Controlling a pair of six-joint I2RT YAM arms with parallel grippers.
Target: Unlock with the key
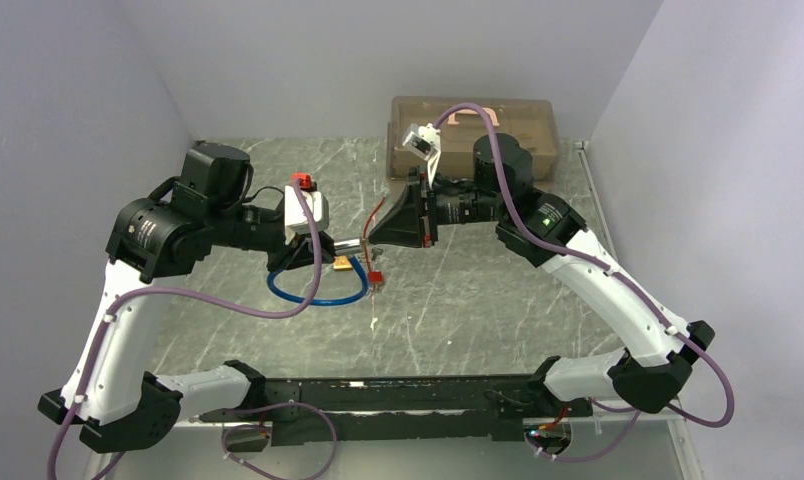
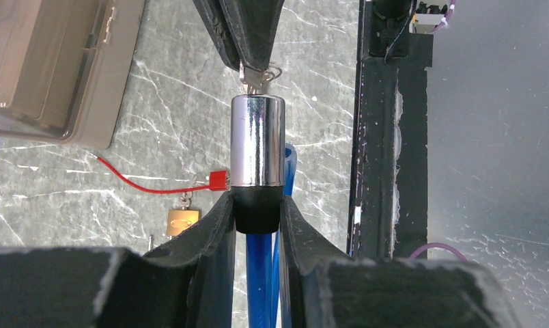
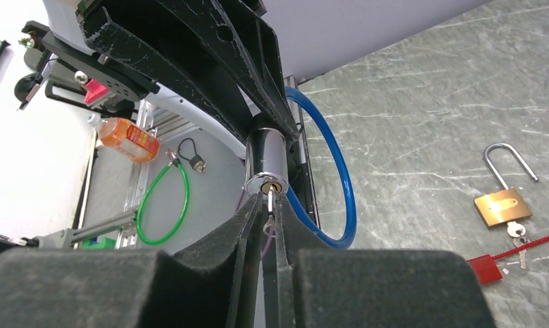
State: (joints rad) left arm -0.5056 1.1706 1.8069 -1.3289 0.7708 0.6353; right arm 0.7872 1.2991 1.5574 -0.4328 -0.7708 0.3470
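So the right claw [image 3: 268, 213] is pinched nearly closed on the key [image 3: 270, 199], with the blade already in the keyhole of the chrome lock cylinder [image 3: 265, 160] just ahead. The left claw [image 2: 257, 205] clamps the cylinder's far end, and the blue cable [image 3: 340, 184] loops off behind it. Looks like the turning step to me. Next it needs a twist.

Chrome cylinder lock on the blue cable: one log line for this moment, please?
left hand: shut on chrome cylinder lock | right hand: shut on small silver key | key tip: in keyhole
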